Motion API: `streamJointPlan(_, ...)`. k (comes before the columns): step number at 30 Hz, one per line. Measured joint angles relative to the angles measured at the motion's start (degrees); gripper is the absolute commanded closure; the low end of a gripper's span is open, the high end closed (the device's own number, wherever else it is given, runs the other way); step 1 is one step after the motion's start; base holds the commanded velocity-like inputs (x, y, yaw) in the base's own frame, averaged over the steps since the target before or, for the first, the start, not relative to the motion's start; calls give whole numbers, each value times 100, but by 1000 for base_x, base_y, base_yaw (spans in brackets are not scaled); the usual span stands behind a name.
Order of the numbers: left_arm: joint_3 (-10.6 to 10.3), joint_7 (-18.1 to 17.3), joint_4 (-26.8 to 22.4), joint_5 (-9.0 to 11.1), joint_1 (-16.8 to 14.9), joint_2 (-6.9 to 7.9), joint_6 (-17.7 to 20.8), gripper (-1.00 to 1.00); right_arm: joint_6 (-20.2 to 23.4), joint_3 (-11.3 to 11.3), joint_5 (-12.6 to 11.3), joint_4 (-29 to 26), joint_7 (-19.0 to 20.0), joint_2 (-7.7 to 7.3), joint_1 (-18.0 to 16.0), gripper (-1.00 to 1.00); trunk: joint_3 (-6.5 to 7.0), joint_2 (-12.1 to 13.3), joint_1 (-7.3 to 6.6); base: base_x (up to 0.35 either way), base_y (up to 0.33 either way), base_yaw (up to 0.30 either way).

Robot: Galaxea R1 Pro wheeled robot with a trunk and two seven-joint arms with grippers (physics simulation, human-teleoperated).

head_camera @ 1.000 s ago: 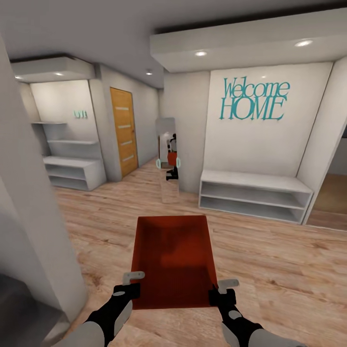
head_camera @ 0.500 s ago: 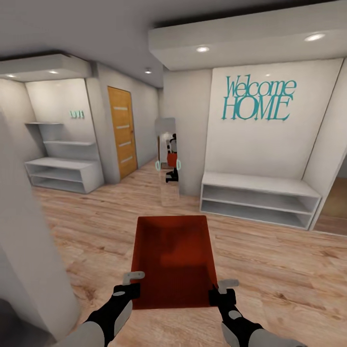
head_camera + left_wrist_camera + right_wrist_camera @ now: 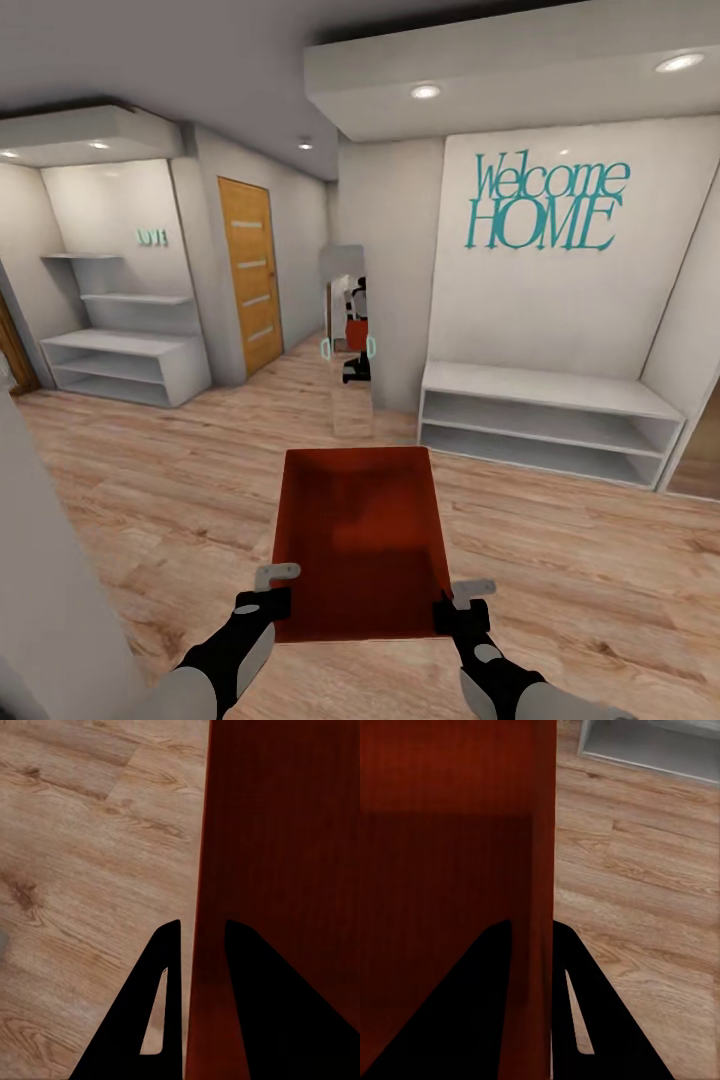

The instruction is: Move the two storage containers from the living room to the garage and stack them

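One orange-red storage container hangs level in front of me above a light wood plank floor, open top up. My left gripper is shut on its near left wall and my right gripper on its near right wall. In the left wrist view the gripper straddles the thin wall of the container, one finger inside and one outside. The right wrist view shows that gripper clamped the same way on the container. The second container, the garage and its concrete floor are out of view.
A grey wall corner stands close at my near left. Ahead are a tall mirror, a low white shelf bench under teal lettering, white shelves at the left, and a wooden door down a corridor.
The whole view has shifted, so the camera has moved: the near left wall corner slid leftward and more of the left alcove shows. Container and grippers keep their places in the picture.
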Motion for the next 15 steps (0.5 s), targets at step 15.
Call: streamJointPlan(15, 0, 0, 1, 1, 0, 0, -1, 100, 0, -1, 3, 0, -1, 0, 0, 100, 0, 0, 0, 322, 0, 0)
